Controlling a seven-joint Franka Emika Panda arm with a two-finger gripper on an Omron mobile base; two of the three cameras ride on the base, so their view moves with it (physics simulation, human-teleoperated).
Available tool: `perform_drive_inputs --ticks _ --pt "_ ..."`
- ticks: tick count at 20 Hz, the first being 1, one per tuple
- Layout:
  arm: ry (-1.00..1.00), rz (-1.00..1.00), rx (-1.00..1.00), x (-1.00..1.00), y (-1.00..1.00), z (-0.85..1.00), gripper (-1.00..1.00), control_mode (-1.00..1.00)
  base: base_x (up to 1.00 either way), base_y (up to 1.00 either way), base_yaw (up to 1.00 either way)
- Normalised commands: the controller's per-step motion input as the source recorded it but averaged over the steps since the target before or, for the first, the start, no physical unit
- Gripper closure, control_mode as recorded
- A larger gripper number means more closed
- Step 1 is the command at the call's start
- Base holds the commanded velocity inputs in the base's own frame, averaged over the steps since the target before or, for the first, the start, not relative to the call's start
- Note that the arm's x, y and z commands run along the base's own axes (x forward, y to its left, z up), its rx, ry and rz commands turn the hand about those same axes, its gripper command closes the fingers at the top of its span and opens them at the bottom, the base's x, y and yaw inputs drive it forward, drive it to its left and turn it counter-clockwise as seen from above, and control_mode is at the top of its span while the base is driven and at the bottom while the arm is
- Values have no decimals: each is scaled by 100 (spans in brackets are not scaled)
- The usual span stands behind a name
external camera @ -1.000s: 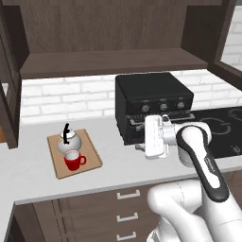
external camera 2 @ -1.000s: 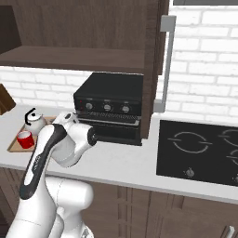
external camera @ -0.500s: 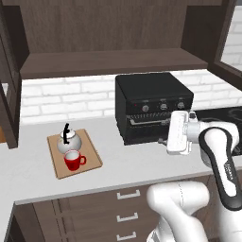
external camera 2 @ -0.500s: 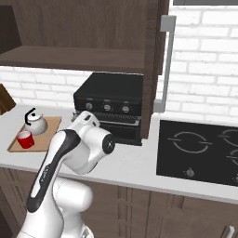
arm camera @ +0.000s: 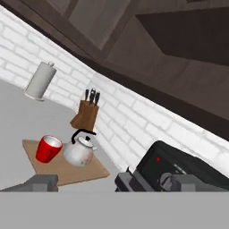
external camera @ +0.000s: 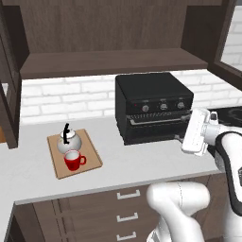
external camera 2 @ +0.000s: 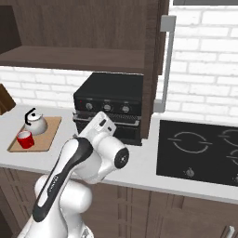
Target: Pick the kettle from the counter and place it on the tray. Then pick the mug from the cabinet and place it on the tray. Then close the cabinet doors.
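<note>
The silver-white kettle (external camera: 69, 141) and the red mug (external camera: 73, 160) both stand on the wooden tray (external camera: 90, 159) at the left of the counter (external camera: 142, 163). The hand view also shows the kettle (arm camera: 79, 151), the mug (arm camera: 47, 149) and the tray (arm camera: 91, 171). My gripper (external camera: 185, 138) hovers over the counter in front of the black oven, far to the right of the tray, open and holding nothing. Above, the cabinet (external camera: 113, 64) has a bare shelf. The cabinet doors stand open, the left one (external camera: 9, 94) and the right one (external camera 2: 152, 69) with its silver handle.
A black countertop oven (external camera: 153, 106) sits mid-counter, close behind my hand. A black cooktop (external camera 2: 200, 144) lies to the right. A knife block (arm camera: 85, 114) and a paper towel roll (arm camera: 40, 80) stand by the brick wall beyond the tray. Drawers (external camera: 123, 208) run below.
My arm has swung right along the oven front, away from the tray, with the jaws still open. Kettle and mug have stayed on the tray.
</note>
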Motion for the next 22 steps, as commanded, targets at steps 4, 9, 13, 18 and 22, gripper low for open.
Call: perform_drive_inputs --ticks 4,9,13,18,22 --pt "-23 -7 0 -5 -46 0 -100 -100 0 0 0" --pt "-9 -3 -3 -3 -25 -8 -100 -100 0 0 0" --pt "-1 -3 -4 -6 -26 -11 -100 -100 0 0 0" --pt "-1 -14 0 -11 -38 0 -100 -100 0 0 0" --pt "0 -12 0 -3 -45 0 -100 -100 0 0 0"
